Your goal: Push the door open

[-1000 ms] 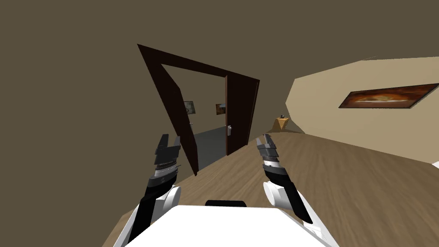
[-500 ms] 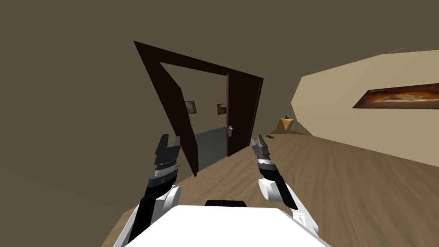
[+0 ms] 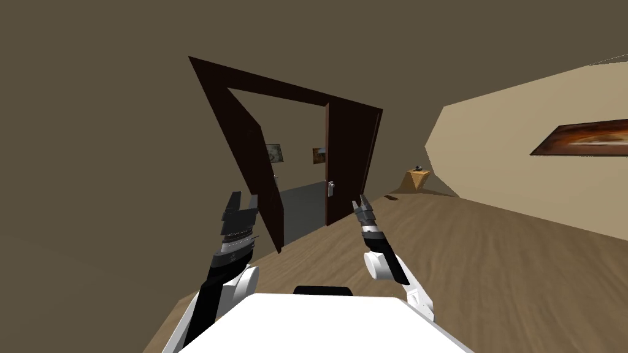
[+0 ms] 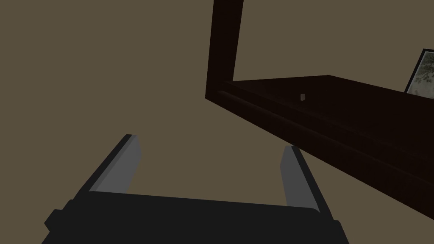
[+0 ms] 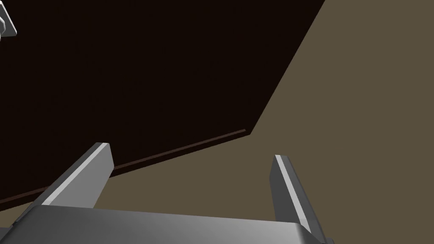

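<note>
Since half a second ago my right gripper [image 3: 359, 201] has swung in toward the middle of the head view and now sits just below the handle [image 3: 330, 189]. The frame [image 3: 276, 86] has spread a little wider and the painting [image 3: 582, 140] has slid toward the right edge, so my own view has shifted too. The left gripper [image 3: 243, 197] is where it was, left of centre.

The door [image 3: 346, 165] fills the right half of the frame, just right of the head view's centre. It stands upright, long axis top to bottom, broad dark face toward me. Its handle edge is on the left, beside the opening. The left leaf [image 3: 260, 178] angles away from me into the room beyond.

In the right wrist view the dark face lies beyond the fingers, apart from them. Both grippers have their fingers spread wide and hold nothing.
</note>
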Controlling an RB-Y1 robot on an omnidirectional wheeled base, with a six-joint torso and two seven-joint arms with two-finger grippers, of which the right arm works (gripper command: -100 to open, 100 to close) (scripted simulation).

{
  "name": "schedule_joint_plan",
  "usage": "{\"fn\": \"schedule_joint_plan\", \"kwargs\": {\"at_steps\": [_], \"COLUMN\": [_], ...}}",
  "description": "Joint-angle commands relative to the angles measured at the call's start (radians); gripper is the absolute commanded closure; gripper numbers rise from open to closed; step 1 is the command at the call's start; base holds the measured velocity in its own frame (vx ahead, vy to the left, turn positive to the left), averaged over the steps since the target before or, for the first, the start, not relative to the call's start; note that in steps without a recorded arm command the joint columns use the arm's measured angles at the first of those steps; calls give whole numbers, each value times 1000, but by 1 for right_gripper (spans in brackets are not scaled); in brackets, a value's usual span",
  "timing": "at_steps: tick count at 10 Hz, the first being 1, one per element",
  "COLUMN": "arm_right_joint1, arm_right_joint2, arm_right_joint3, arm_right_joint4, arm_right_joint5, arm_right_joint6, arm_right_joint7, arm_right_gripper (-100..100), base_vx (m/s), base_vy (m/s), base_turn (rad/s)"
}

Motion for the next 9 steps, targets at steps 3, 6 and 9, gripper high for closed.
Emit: {"fn": "schedule_joint_plan", "kwargs": {"at_steps": [3,6,9], "arm_right_joint1": [-67,-91,-141], "arm_right_joint2": [-32,-43,-66], "arm_right_joint3": [25,37,61], "arm_right_joint4": [97,159,247], "arm_right_joint5": [-23,-31,-47], "arm_right_joint6": [-1,-3,-8], "arm_right_joint7": [-21,-29,-43], "arm_right_gripper": [-100,-100,-100], "base_vx": [65,50,62], "base_vy": [-51,-38,-44], "base_turn": [59,41,70]}}
